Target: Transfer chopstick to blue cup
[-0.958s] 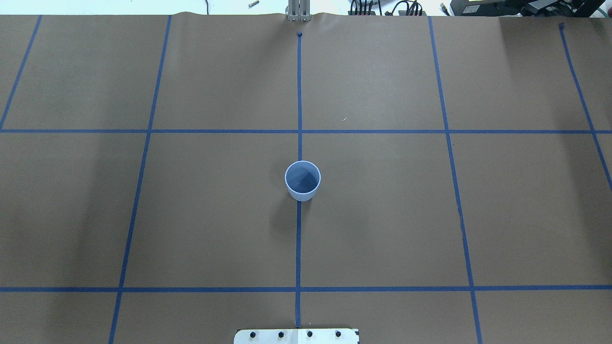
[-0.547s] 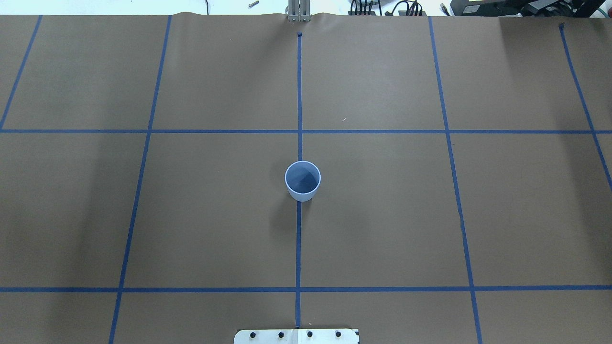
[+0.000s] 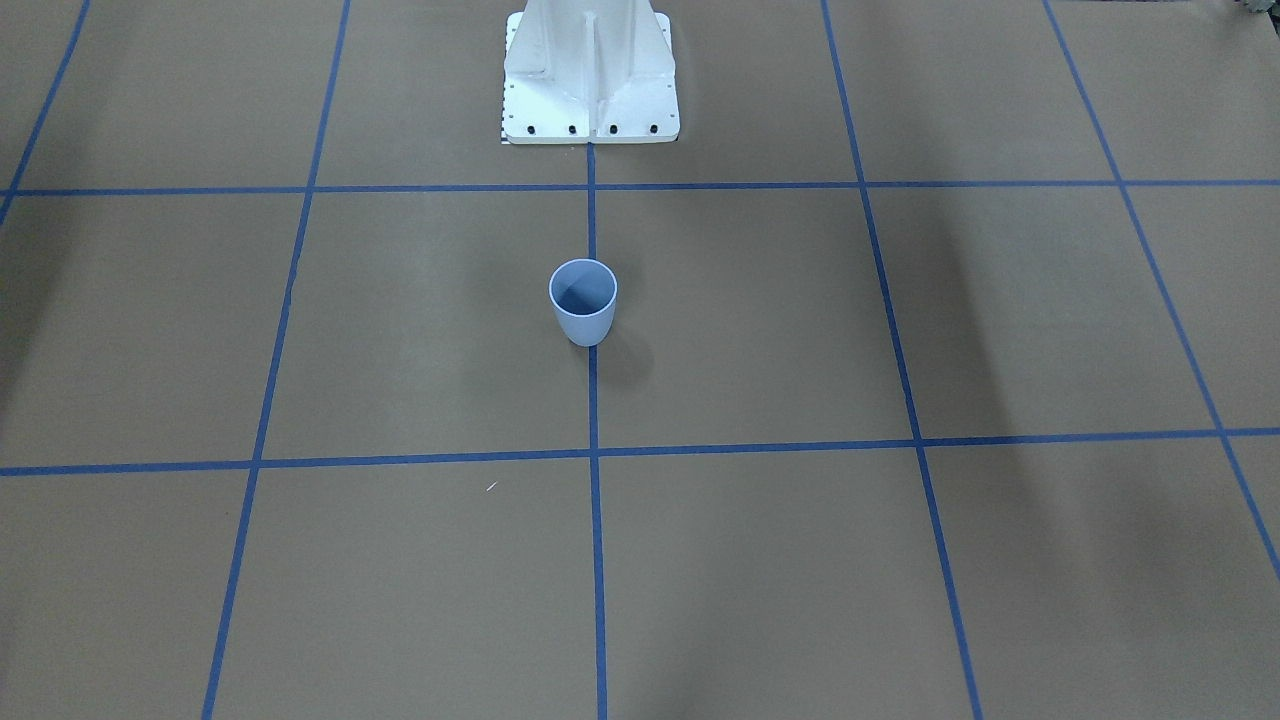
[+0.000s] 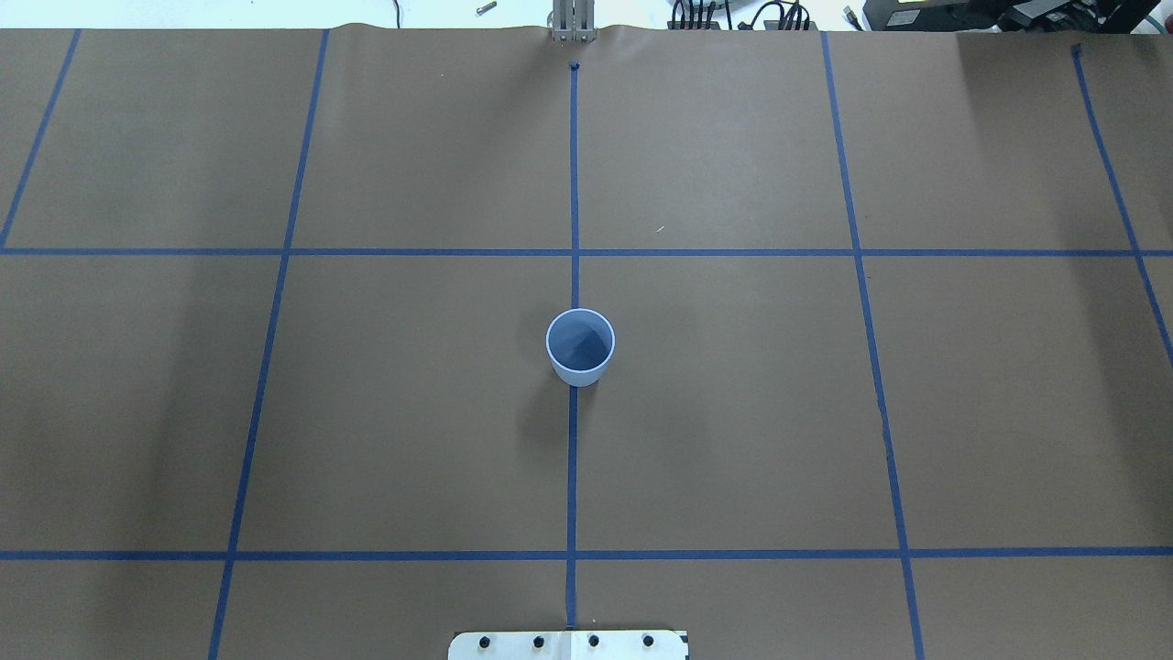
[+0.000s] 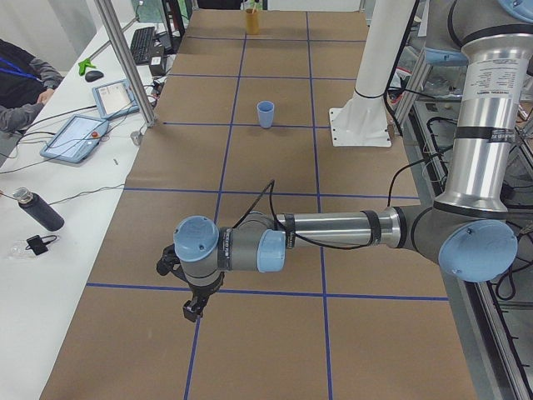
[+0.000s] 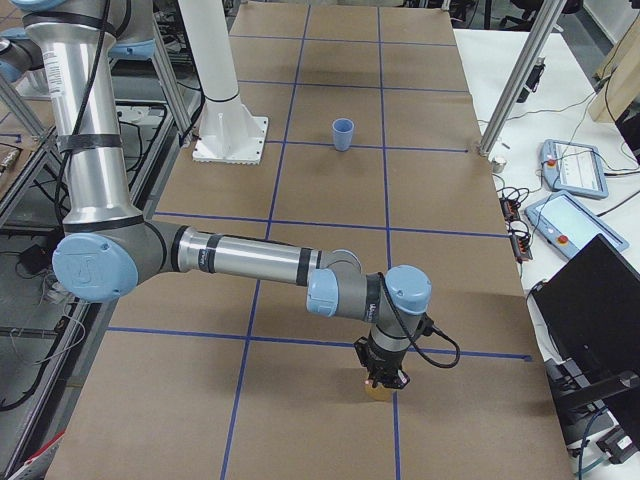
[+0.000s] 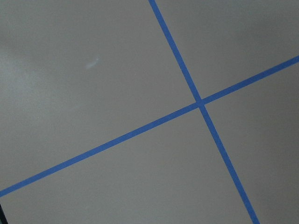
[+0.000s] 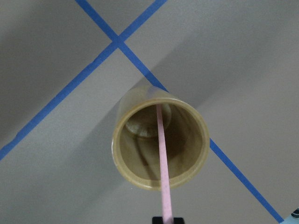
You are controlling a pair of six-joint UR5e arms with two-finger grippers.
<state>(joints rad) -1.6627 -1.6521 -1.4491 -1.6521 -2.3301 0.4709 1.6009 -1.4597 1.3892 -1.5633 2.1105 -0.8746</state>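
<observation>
Slowly lift straight up, right jaws pinched on the chopstick (image 8: 162, 158), until clear of the tan cup (image 8: 133, 163) at lower centre. Cannot tell how left jaws stand.

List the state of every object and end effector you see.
blue cup: upright, empty, on the centre tape line.
tan cup: upright, with the chopstick standing inside.
chopstick: lower end in the tan cup, upper end gripped.
right end effector: above the tan cup, shut on the chopstick.
left end effector: low over bare brown paper; open or shut cannot be told.
</observation>
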